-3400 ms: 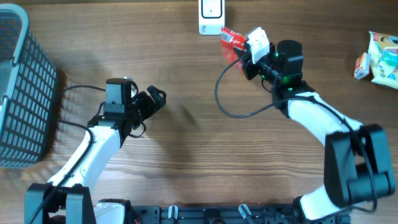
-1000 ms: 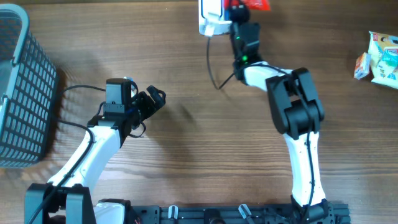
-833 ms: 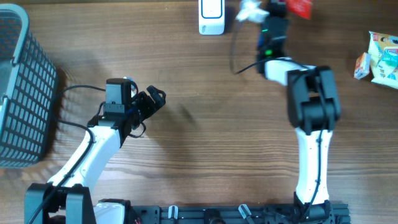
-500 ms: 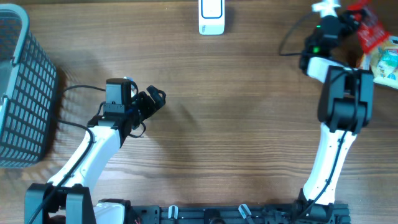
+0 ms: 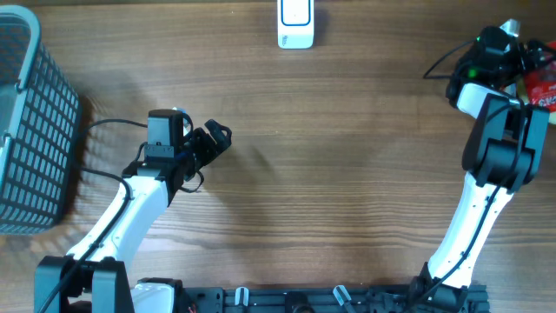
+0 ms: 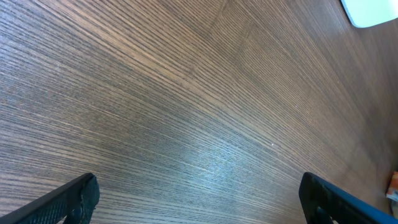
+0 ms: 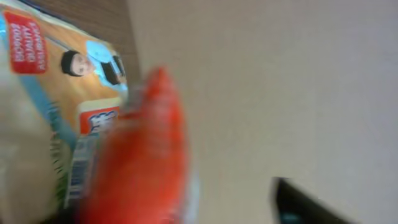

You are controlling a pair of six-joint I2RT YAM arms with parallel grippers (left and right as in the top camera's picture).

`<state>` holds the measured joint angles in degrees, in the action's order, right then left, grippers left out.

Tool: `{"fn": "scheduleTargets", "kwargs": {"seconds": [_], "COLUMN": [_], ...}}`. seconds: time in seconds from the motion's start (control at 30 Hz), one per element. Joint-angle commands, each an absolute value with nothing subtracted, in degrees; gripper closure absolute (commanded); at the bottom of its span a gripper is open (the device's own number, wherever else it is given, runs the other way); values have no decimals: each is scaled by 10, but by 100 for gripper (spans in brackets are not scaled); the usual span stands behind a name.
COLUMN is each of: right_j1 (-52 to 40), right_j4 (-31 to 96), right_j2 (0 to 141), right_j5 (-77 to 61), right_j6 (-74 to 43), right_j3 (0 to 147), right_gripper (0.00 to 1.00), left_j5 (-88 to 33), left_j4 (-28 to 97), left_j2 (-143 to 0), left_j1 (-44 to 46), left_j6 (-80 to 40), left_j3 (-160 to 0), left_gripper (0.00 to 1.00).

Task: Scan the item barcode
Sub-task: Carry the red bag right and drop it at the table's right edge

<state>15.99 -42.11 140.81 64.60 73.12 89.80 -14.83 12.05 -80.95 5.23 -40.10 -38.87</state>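
Note:
The item is a red packet (image 5: 542,88), lying at the table's far right edge just below my right gripper (image 5: 532,57). In the right wrist view the red packet (image 7: 140,155) is a blur at the left of my right gripper (image 7: 199,211). The jaws stand wide apart, with only the right fingertip (image 7: 305,202) in sight. The white barcode scanner (image 5: 295,23) stands at the back middle, far from the packet. My left gripper (image 5: 214,139) is open over bare wood at the left, with nothing between its fingers (image 6: 78,198).
A grey mesh basket (image 5: 30,122) stands at the left edge. A light snack packet with a cartoon face (image 7: 56,93) lies under the red one at the far right. A corner of the scanner (image 6: 373,9) shows in the left wrist view.
My right arm has swung from the scanner to the far right edge with the red packet, and its jaws have opened. The left arm has not moved.

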Motion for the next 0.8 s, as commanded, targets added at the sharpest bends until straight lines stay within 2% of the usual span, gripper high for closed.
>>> {"fn": "scheduleTargets", "kwargs": {"seconds": [0.0,0.23,0.3,0.5,0.77], "right_j1": [156,159,162,184,210], "right_j4": [-424,-399,-335,-5,152], "right_j2": [1405,1353,1330,1234,1148], "right_j5": [660,656,640,482,342], "right_j6": [696,613,574,364,209], "right_j3": [912,912,912,912,912], "right_gripper": [0,0,0,0,0], "left_j5": [-145,-145,-145,-145,-145], "left_j4": [121,121,121,121,121], "left_j2": [-806,-806,-806,-806,-806], "left_j1": [50,50,50,50,50], "left_j6": [-392,-392,-392,-392,-392], "left_j3": [-390,-390,-390,-390,-390], "left_gripper": [0,0,0,0,0]}}
